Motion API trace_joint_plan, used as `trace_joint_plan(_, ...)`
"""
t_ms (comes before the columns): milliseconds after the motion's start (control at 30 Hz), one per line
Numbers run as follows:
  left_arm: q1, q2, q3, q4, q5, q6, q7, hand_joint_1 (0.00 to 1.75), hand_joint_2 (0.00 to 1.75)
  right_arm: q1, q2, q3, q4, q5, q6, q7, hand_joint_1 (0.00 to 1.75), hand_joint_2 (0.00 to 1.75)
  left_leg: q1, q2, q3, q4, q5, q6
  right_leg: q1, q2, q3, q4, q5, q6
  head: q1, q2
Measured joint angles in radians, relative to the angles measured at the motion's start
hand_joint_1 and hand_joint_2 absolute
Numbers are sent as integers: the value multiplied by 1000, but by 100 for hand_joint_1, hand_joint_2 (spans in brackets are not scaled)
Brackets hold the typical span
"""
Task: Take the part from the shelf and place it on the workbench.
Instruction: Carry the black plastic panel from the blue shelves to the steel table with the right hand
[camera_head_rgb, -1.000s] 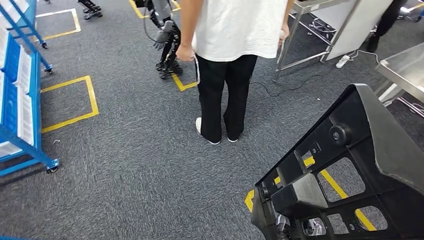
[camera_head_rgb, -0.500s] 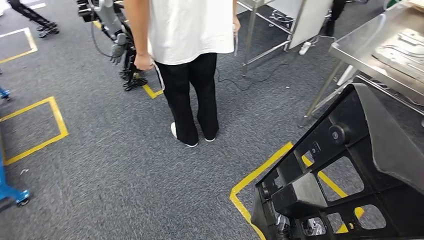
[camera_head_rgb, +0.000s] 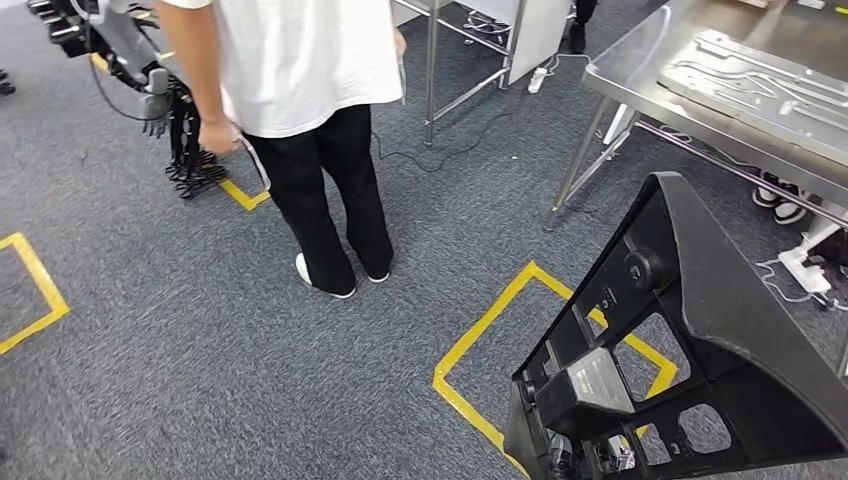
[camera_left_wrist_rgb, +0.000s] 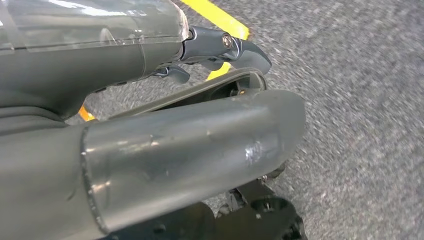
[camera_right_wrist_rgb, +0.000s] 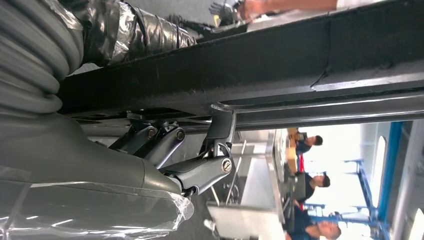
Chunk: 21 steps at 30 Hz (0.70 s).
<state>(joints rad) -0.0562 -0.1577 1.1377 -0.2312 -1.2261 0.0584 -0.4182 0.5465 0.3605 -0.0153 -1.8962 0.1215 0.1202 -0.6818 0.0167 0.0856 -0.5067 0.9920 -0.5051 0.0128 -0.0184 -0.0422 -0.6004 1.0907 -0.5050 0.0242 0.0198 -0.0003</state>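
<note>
A large black plastic part (camera_head_rgb: 720, 330), a frame with several openings, tilts up at the lower right of the head view, carried over the carpet. My left hand (camera_left_wrist_rgb: 150, 140) is open beside it in the left wrist view. My right hand (camera_right_wrist_rgb: 165, 150) grips a long black bar of the part (camera_right_wrist_rgb: 250, 65), its fingers hooked against the edge. The steel workbench (camera_head_rgb: 640, 75) stands at the upper right, apart from the part.
A person (camera_head_rgb: 310, 90) in a white shirt and black trousers stands ahead on the left, back turned. Another robot (camera_head_rgb: 150, 80) stands behind that person. A flat metal panel (camera_head_rgb: 770, 85) lies on the workbench. A yellow taped square (camera_head_rgb: 480, 330) marks the carpet under the part.
The camera has turned right: person, other robot and floor marks slid left, the blue shelf left the picture, and more of the workbench came into view. The part stays in my right hand.
</note>
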Motion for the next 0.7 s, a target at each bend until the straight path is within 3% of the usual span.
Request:
trace_joint_plan(67, -1, -1, 0, 0, 0, 0, 0, 0, 0, -1, 0, 0, 1, 0, 0, 0, 175, 175, -4, 15, 7, 1, -7, -13, 6, -18, 34, -63, 13, -10, 0, 0)
trace_joint_plan(133, -5, -1, 0, 0, 0, 0, 0, 0, 0, 1, 0, -1, 2, 0, 0, 0, 175, 175, -4, 30, 18, -1, -11, -24, 10, 1, 33, -63, 12, -23, -1, 0)
trace_joint_plan(167, -7, -1, 1, 0, 0, 0, -1, 0, 0, 2, 0, -1, 2, 0, 0, 0, 175, 175, -2, 26, 21, 2, -17, -30, 9, 11, 34, -66, 14, -29, -1, 0)
trace_joint_plan(233, -8, -1, 1, 0, 0, 0, -1, 0, 0, 1, 0, -1, 2, 2, 0, -1, 175, 175, 3, -16, 3, 54, -57, -37, 4, 30, 37, -72, 18, -43, -1, 0)
trace_joint_plan(300, -6, -1, 1, 0, -2, 1, -1, 0, 0, 0, 0, -1, 2, 6, 0, -2, 175, 175, 4, -64, -58, 183, -125, -39, 6, 50, 36, -73, 20, -52, -1, 0)
trace_joint_plan(333, -4, -1, 1, 0, -2, 2, 0, 0, 0, 0, 0, -1, 3, 9, 0, -2, 175, 175, 4, -73, -91, 249, -149, -39, 8, 63, 36, -72, 19, -54, -1, 0)
trace_joint_plan(367, -2, -1, 1, 0, -3, 2, 1, 0, 0, 1, 0, -1, 4, 12, 0, -2, 175, 175, 4, -76, -114, 288, -153, -38, 11, 77, 37, -70, 19, -55, -1, 0)
trace_joint_plan(400, 0, -1, 1, 0, -5, 3, 1, 0, 0, 1, 0, -1, 4, 15, -1, -3, 175, 175, 4, -78, -120, 289, -135, -35, 13, 93, 38, -69, 18, -56, -1, 0)
trace_joint_plan(433, 1, -1, 1, 0, -6, 3, 2, 0, 0, 1, 0, -1, 5, 17, -2, -2, 175, 175, 4, -83, -108, 249, -98, -30, 15, 108, 39, -68, 17, -56, -1, 0)
trace_joint_plan(500, 2, 1, 2, 0, -10, 5, 2, 0, 0, 1, 0, -1, 5, 26, -11, -2, 175, 175, 2, -122, -58, 115, -21, -16, 17, 134, 41, -65, 17, -55, -1, 0)
trace_joint_plan(533, 2, 3, 3, 0, -12, 5, 3, 0, 0, 1, 0, -1, 5, 32, -17, -2, 175, 175, 1, -145, -37, 61, -1, -11, 16, 146, 39, -64, 17, -52, -1, 0)
trace_joint_plan(600, 1, 5, 5, 0, -13, 5, 4, 0, 0, 1, 1, 0, 6, 43, -28, -2, 175, 175, -3, -166, -21, 20, 4, -6, 11, 168, 32, -64, 20, -40, -1, 0)
trace_joint_plan(667, 0, 3, 6, 0, -14, 5, 4, 0, 0, 3, 1, 0, 6, 50, -35, -1, 175, 175, -2, -144, -15, 6, 10, -2, 8, 186, 27, -66, 23, -26, -2, 0)
trace_joint_plan(700, -1, 2, 6, 0, -15, 5, 4, 0, 0, 4, 1, 0, 6, 53, -37, -1, 175, 175, 1, -131, -12, -3, 15, 4, 10, 172, 23, -58, 17, -21, -1, 0)
